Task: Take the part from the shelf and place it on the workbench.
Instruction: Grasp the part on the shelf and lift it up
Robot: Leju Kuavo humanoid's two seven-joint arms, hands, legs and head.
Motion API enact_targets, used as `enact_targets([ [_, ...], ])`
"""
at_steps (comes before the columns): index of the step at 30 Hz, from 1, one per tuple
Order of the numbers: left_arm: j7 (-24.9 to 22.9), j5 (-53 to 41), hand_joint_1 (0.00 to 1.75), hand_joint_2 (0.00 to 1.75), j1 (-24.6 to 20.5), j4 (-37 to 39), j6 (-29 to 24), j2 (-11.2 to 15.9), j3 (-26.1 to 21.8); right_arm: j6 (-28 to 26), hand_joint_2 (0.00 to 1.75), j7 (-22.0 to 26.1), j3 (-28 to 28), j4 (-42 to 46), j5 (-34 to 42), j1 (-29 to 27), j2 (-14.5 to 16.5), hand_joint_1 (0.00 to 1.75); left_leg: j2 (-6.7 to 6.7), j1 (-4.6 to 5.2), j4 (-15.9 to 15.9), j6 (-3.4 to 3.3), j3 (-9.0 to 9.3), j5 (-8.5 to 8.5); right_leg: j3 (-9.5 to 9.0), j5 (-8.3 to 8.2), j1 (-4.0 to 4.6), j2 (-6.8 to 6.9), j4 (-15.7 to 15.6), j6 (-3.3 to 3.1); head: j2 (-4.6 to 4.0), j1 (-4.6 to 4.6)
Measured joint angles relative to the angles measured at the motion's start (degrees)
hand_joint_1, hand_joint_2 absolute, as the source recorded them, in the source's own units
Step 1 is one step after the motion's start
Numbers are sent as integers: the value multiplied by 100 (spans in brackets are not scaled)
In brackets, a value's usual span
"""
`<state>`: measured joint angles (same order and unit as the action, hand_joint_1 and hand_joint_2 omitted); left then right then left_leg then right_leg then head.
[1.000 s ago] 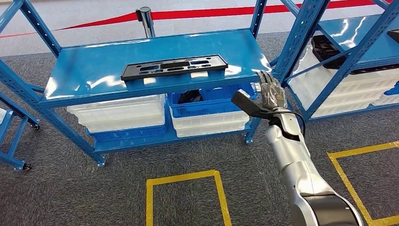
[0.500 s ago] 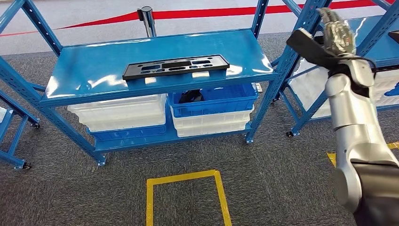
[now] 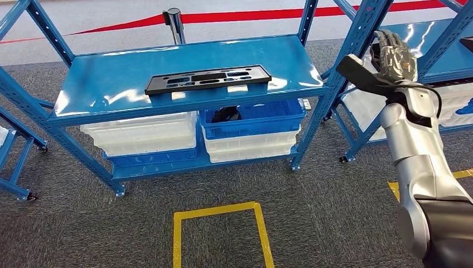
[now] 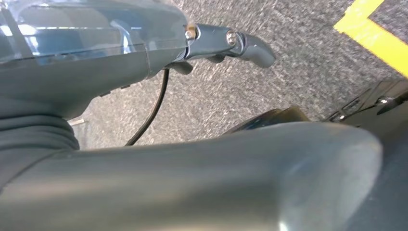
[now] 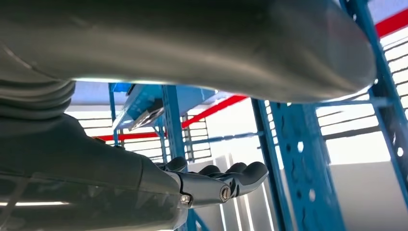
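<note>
Blue shelf [image 3: 111,84], part [image 3: 207,78] at 11 o'clock, untouched. Right hand [image 3: 390,58] empty, fingers apart, has risen; reach pending.

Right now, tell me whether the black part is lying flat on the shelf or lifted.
Lying flat: the black part rests on the blue shelf, and the right robot hand is apart from it.

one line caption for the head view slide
Right hand raised, empty, beside the shelf upright; black part lies on the blue shelf.

Head cam high, facing down at shelf [image 3: 184,67]; wrist cams close behind hands
</note>
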<state>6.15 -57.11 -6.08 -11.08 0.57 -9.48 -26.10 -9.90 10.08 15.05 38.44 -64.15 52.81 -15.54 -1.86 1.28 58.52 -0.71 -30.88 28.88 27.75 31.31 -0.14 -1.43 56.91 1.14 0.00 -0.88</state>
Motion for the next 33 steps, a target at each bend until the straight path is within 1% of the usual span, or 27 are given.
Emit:
enact_targets([
  [4, -45, -54, 0, 0, 2, -1, 3, 0, -4, -81, 0, -37, 91, -144, -113, -182, 194, 0, 1, 2, 0, 0, -7, 0, 5, 0, 0, 0, 1, 0, 0, 0],
  [9, -141, -165, 0, 0, 9, -1, 12, 2, -4, -88, 0, -64, 222, -334, -309, -223, 481, 0, 2, 3, -1, 0, -12, 0, 10, 0, -1, -1, 1, 0, 0, -2],
  [16, -151, -270, 0, 0, -3, -1, 65, -3, -4, -11, 0, -101, 509, -535, -551, -187, 1063, 0, 3, 2, -1, 0, -12, -1, 12, 0, 0, -1, 1, 0, 0, -2],
  [23, -141, -327, 0, 0, -31, -1, 69, -33, -4, 27, 0, -111, 714, -712, -587, -140, 1580, 0, 3, 2, -2, 0, -16, -1, 16, 0, 0, -1, 2, -1, 0, -2],
  [27, -158, -330, 0, 0, -28, -1, 66, -33, -4, 18, 0, -60, 781, -793, -588, -145, 1773, 0, 2, 2, -1, 0, -18, -1, 17, 0, -1, -1, 2, -1, 0, -2],
  [33, -184, -338, 0, 0, 2, -1, 58, -32, -8, 21, 0, 57, 874, -882, -588, -166, 1920, 0, 2, 3, -1, 0, -19, -1, 17, 0, -1, -1, 2, -1, 0, -2],
])
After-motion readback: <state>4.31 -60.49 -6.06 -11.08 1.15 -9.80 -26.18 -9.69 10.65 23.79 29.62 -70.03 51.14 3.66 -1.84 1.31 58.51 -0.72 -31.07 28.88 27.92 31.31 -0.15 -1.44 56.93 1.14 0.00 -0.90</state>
